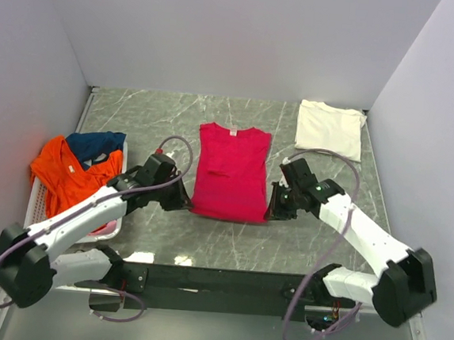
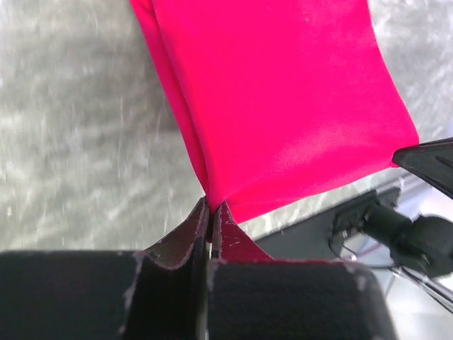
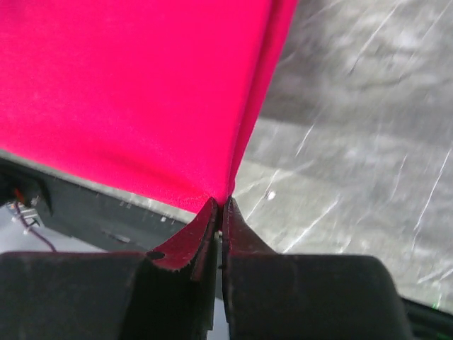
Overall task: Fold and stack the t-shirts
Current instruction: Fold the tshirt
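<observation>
left gripper (image 2: 210, 210) is pinched tight on the near left corner of the pink t-shirt (image 1: 230, 174), right gripper (image 3: 221, 207) likewise on its near right corner. shirt lies spread mid table (image 1: 152, 120); cream t-shirt (image 1: 330, 130) far right.

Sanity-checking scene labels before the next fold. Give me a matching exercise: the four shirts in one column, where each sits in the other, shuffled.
Things:
1. crimson-pink t-shirt
2. cream-white t-shirt
3. orange t-shirt
4. navy t-shirt

Places:
A. far end of the basket, at the left
B. mid-table, near corners pinched by the left end effector and right end effector
C. folded, far right of the table
D. draped over the basket's nearer part

Pairs: 1-B; 2-C; 3-D; 4-A
</observation>
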{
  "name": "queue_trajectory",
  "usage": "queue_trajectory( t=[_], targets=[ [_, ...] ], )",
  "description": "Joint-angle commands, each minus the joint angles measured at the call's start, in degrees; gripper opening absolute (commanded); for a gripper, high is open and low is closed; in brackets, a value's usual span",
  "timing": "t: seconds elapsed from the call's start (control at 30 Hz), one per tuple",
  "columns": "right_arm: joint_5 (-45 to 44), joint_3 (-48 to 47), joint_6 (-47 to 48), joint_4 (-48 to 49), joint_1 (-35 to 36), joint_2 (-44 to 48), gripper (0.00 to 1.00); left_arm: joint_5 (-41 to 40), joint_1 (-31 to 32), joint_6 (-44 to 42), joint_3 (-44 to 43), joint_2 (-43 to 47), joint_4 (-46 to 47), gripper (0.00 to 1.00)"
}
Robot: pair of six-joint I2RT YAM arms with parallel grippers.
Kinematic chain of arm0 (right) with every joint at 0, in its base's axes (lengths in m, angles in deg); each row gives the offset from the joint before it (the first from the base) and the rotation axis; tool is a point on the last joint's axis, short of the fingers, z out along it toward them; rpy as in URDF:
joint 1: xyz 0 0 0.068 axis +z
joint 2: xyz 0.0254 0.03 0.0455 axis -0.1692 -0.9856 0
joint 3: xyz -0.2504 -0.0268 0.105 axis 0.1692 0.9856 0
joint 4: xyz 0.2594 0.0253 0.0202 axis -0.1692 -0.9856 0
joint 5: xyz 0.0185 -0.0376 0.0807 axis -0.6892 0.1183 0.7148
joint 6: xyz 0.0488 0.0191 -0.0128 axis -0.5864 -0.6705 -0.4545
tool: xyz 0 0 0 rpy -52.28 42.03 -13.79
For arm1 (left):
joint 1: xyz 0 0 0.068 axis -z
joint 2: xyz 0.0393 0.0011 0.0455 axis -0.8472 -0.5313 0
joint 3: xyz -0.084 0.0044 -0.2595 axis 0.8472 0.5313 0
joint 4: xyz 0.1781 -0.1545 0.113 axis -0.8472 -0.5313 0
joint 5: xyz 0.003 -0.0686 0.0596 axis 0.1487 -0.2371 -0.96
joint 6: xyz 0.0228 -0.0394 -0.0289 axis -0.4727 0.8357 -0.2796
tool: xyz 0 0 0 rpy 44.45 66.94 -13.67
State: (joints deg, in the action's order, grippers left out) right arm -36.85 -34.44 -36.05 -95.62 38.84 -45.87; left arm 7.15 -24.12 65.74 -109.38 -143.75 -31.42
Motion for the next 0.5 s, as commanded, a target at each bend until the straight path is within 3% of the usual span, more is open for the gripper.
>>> queue_trajectory(
  t=[0.0,0.23,0.47],
  targets=[
    [-5.2,-0.5,-4.3,-8.3,2.4,6.1,0.00,0.5,0.7,1.0,-0.6,5.0,-8.5,0.01],
    [-8.7,-4.4,-11.6,-14.4,8.4,13.8,0.00,2.0,1.5,4.0,-2.6,14.0,-15.8,0.00],
    [-12.5,-10.2,-12.4,-14.8,9.0,13.0,0.00,1.7,1.5,5.9,-5.0,12.6,-13.0,0.00]
  ],
)
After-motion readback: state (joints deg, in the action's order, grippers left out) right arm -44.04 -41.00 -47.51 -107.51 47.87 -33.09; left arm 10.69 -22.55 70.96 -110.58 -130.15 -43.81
